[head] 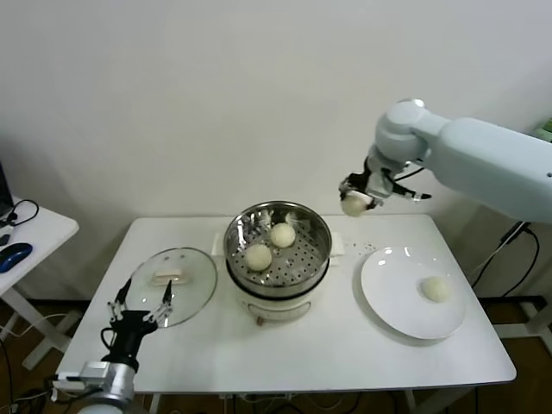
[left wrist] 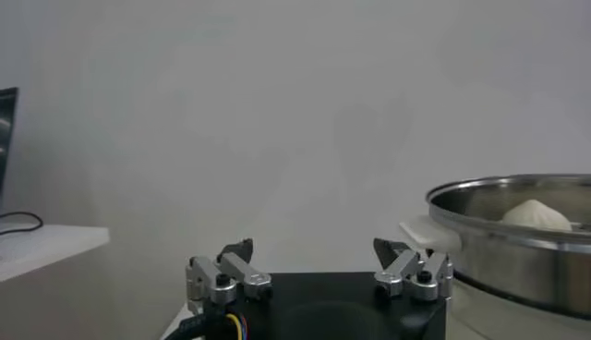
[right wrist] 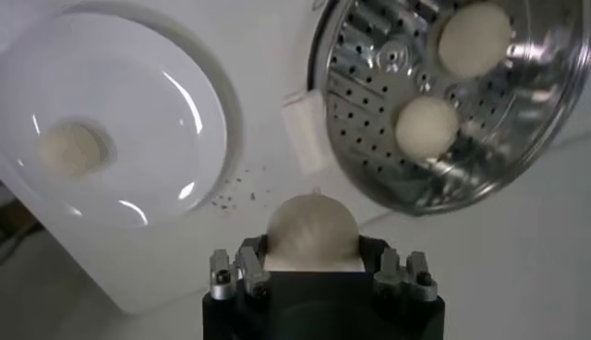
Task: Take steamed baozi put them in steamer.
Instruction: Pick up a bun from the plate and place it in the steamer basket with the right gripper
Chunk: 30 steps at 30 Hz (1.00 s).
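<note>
My right gripper (head: 355, 200) is shut on a cream-white baozi (right wrist: 311, 230) and holds it in the air between the steamer and the white plate, well above the table. The steel steamer (head: 241, 229) stands at the table's middle on its cream pot base and holds two baozi (head: 258, 256) (head: 283, 234); they also show in the right wrist view (right wrist: 426, 127) (right wrist: 474, 38). One baozi (head: 436, 289) lies on the white plate (head: 388, 297). My left gripper (head: 138, 304) is open and empty at the table's front left, beside the glass lid.
A round glass lid (head: 194, 274) with a white handle lies flat to the left of the steamer. A side table with a blue mouse (head: 15, 254) stands at the far left. Dark crumbs (right wrist: 226, 188) dot the table between plate and steamer.
</note>
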Available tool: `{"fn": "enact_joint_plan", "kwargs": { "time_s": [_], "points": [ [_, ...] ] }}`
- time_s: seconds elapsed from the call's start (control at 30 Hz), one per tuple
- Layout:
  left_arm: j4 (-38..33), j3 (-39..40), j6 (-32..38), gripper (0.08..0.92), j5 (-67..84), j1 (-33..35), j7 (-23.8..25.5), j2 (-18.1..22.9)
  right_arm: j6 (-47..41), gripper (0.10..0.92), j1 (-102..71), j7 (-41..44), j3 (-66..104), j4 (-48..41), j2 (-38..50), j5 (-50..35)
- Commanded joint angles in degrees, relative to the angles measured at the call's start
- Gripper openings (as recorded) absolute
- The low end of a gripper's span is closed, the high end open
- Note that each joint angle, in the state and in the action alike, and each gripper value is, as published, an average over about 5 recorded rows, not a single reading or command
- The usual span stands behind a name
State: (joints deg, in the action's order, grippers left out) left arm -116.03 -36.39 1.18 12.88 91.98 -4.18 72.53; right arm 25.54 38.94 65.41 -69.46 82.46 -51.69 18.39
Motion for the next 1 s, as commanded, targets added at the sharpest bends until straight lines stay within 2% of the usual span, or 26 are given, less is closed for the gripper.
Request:
{"fn": "enact_joint_plan", "kwargs": {
  "time_s": [0.03, 0.5, 1.0],
  "points": [
    [0.0, 0.1, 0.0, 0.823, 0.7, -0.4, 0.5, -1.5, 5.0, 0.666, 0.0, -0.5, 0.6, 7.1, -7.9, 7.2],
    [-0.6, 1.0, -0.7, 0.823, 1.2, -2.6, 1.3, -1.7, 4.5, 0.667, -8.5, -1.0, -2.3, 3.3, -18.2, 8.1],
    [-0.3, 1.2, -0.6, 0.823, 1.1, -1.9, 1.3, -1.2, 7.0, 0.67, -11.1, -1.2, -4.5, 2.3, -19.2, 10.2]
  ]
}}
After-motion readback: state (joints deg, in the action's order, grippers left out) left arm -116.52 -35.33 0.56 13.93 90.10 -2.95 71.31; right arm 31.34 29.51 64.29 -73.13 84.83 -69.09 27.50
